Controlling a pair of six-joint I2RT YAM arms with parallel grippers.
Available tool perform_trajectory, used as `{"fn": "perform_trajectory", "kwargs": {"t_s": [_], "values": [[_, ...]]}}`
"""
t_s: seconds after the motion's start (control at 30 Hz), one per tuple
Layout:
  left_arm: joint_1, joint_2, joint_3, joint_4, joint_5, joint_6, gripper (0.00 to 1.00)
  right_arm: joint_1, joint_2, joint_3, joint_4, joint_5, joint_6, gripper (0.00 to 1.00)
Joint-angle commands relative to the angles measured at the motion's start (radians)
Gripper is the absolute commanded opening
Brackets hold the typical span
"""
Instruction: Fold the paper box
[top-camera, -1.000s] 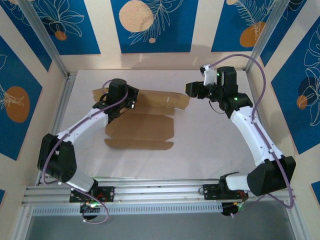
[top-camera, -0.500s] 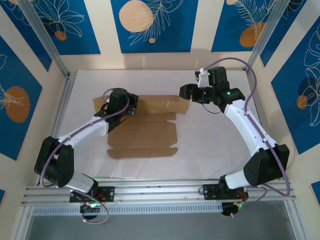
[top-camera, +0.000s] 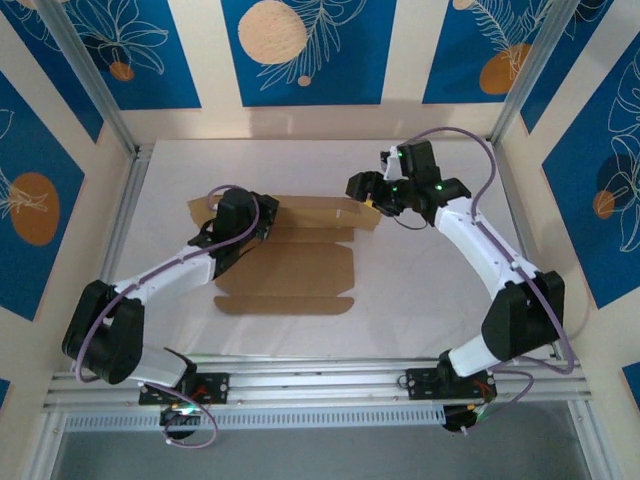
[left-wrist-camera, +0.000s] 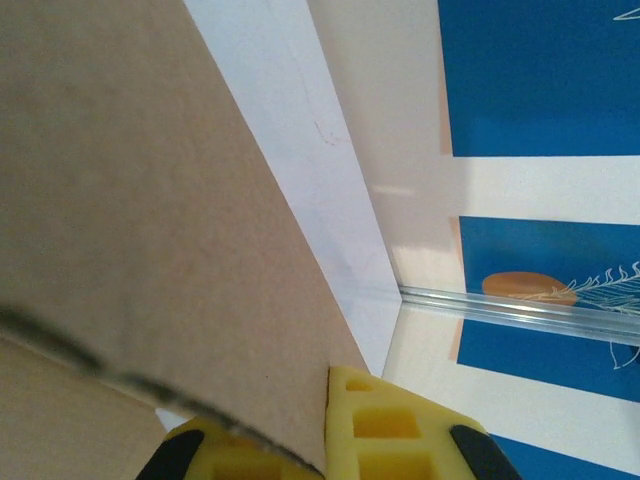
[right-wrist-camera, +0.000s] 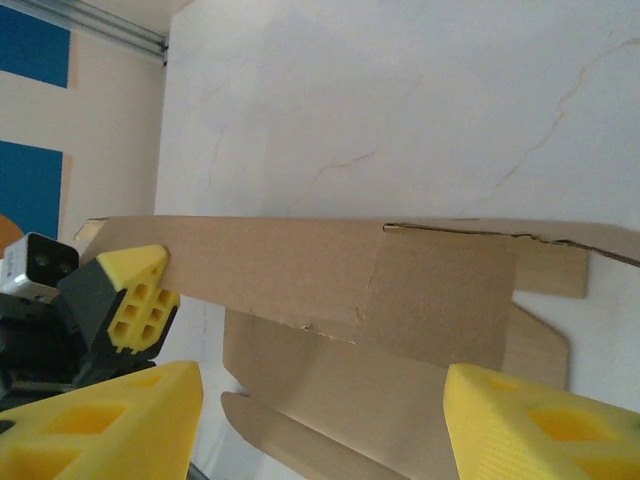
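- Progress looks slight, as I judge it: the box (top-camera: 285, 270) is mostly a flat sheet on the bench (top-camera: 430, 290), lying left of the middle and nearer the near edge than the far one.
- Its far panel (top-camera: 320, 210) seems tipped up along its crease. The near flap (top-camera: 285, 305) lies flat, no side wall stands, and no tab is tucked.
- The left pincer (top-camera: 248, 215) is clamped on that far panel a little left of its middle.
- The right pincer (top-camera: 366, 190) sits just beside the panel's right end, jaws apart, holding nothing.
- What remains, I reckon, is nearly everything: raising the sides, folding in the end flaps, tucking the tabs and closing the lid.
- The overhead view gives the whole layout and both arms, but not how the jaws bite.
- The left wrist view shows the cardboard edge running down between its yellow fingers (left-wrist-camera: 380, 425), which confirms the grip.
- The right wrist view looks along the raised panel. It shows the gap between its own fingers (right-wrist-camera: 110, 420) and one of the left pincer's fingers (right-wrist-camera: 135, 300) farther along the panel.
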Motion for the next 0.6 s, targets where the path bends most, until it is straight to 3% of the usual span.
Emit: {"fn": "perform_trajectory", "kwargs": {"t_s": [0.0, 0.1, 0.57], "values": [[-0.011, 0.008, -0.001, -0.075, -0.006, -0.011, 0.0, 0.022, 0.026, 0.009, 0.009, 0.007, 0.096, 0.66], [-0.012, 0.002, -0.006, -0.083, -0.006, -0.017, 0.0, 0.022, 0.052, 0.009, -0.007, 0.045, 0.133, 0.66], [-0.012, 0.01, -0.026, -0.066, 0.009, -0.038, 0.0, 0.033, 0.157, -0.032, 0.243, -0.116, 0.306, 0.66]]}}
